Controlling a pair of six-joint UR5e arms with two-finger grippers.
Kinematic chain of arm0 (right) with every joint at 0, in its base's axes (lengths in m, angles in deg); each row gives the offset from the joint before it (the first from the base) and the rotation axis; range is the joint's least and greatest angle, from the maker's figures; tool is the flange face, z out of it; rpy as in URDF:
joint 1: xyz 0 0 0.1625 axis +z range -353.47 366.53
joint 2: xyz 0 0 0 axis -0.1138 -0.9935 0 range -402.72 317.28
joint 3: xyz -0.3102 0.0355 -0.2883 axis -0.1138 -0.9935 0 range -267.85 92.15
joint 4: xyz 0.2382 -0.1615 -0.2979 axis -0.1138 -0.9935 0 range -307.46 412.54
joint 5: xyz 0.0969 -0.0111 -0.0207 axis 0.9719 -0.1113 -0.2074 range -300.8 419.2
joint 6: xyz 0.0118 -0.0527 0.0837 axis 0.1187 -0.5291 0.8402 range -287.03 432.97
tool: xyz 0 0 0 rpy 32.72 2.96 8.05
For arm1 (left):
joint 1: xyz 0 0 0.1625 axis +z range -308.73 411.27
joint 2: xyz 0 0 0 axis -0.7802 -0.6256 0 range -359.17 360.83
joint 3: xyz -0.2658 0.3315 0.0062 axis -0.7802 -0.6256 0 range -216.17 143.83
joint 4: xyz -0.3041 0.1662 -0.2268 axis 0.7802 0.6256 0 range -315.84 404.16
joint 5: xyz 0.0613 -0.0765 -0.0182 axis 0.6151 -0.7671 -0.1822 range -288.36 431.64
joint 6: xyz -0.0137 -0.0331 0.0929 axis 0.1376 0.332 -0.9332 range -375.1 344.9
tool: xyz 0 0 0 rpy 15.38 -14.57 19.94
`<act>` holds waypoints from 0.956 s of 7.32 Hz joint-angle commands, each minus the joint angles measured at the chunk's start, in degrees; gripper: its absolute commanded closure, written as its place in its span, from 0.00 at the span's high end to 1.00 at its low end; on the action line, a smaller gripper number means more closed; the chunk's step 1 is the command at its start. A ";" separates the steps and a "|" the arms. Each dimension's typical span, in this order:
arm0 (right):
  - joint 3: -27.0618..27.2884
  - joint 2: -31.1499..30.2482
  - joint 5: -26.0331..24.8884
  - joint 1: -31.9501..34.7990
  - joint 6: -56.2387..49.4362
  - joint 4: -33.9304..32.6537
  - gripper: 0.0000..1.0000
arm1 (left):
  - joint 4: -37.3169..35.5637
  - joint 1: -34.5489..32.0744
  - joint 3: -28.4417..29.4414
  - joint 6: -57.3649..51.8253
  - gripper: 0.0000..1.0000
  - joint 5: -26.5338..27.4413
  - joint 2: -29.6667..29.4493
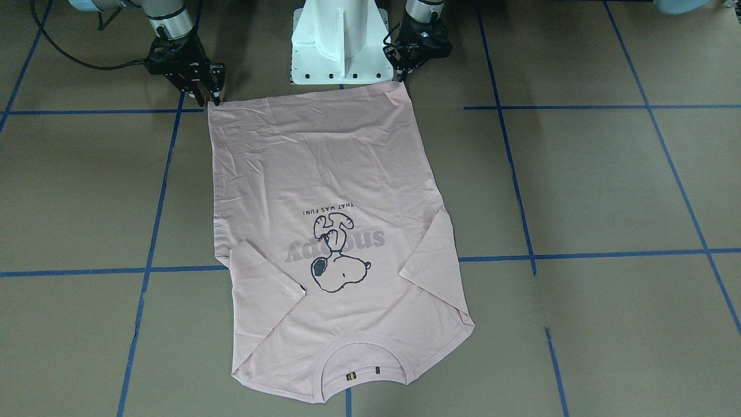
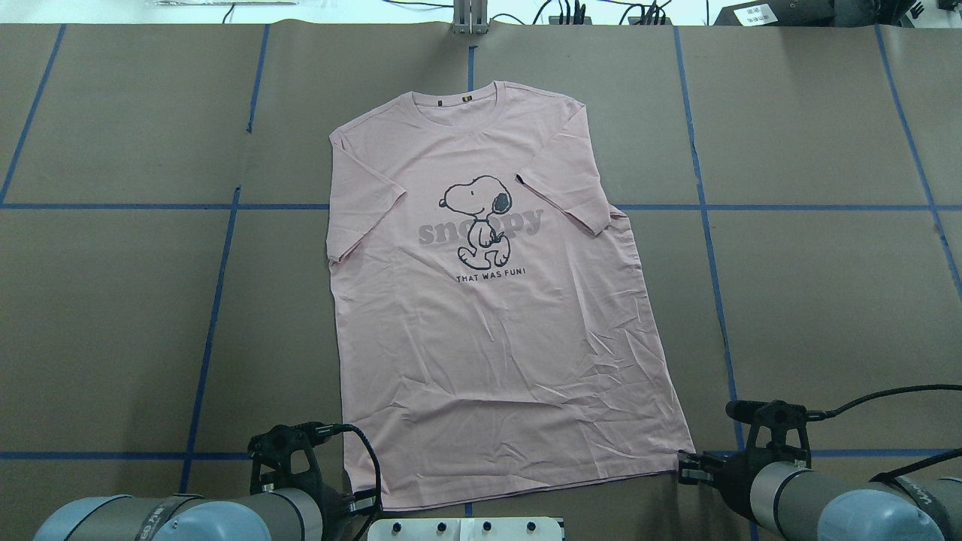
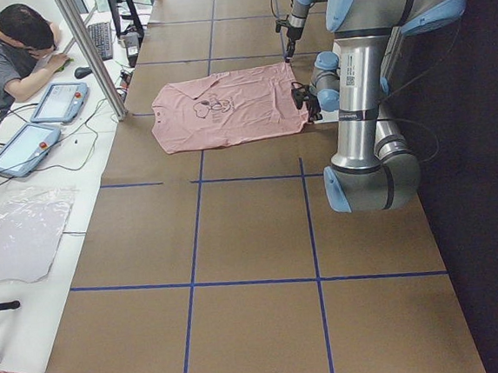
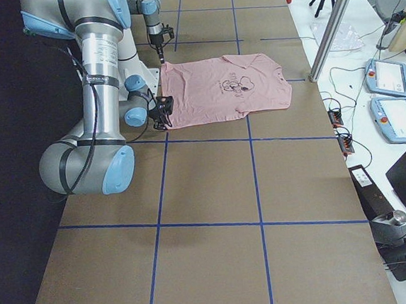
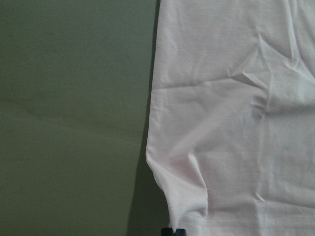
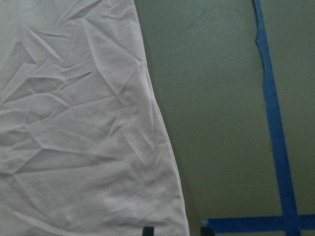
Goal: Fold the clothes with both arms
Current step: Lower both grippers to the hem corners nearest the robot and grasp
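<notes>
Under "snoopy" the T-shirt (image 2: 488,361) reads what looks like "THAT WAS FUN!"

The T-shirt (image 2: 488,338) reads "snoopy" (grey) and, seemingly, "THAT WAS FUN!"

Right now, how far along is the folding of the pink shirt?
Done: the T-shirt lies flat, print up. In hand: the left gripper and the right gripper sit at the two hem corners; the right one looks open, the left I cannot tell. Left: the body folds, as only the sleeves are folded in yet.
</notes>
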 commanded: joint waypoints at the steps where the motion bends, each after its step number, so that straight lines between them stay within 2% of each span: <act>1: -0.80 0.61 -0.23 -0.13 0.03 0.00 0.38 | 0.00 -0.11 -0.09 -0.07 0.00 0.00 -0.01; 3: -1.15 0.71 -0.23 -0.22 0.03 0.00 0.33 | 0.00 -0.28 -0.17 -0.15 0.00 0.00 -0.01; 4: -1.15 0.71 -0.31 -0.22 0.12 0.09 0.21 | -0.09 -0.37 -0.18 -0.33 0.00 0.00 -0.01; 5: -1.07 0.71 -0.66 -0.13 0.99 0.09 0.00 | -0.09 -0.37 -0.18 -0.33 0.00 0.00 -0.01; 7: -0.89 0.53 -1.10 -0.13 0.91 0.00 0.00 | -0.09 -0.46 -0.09 -0.33 0.00 0.00 -0.01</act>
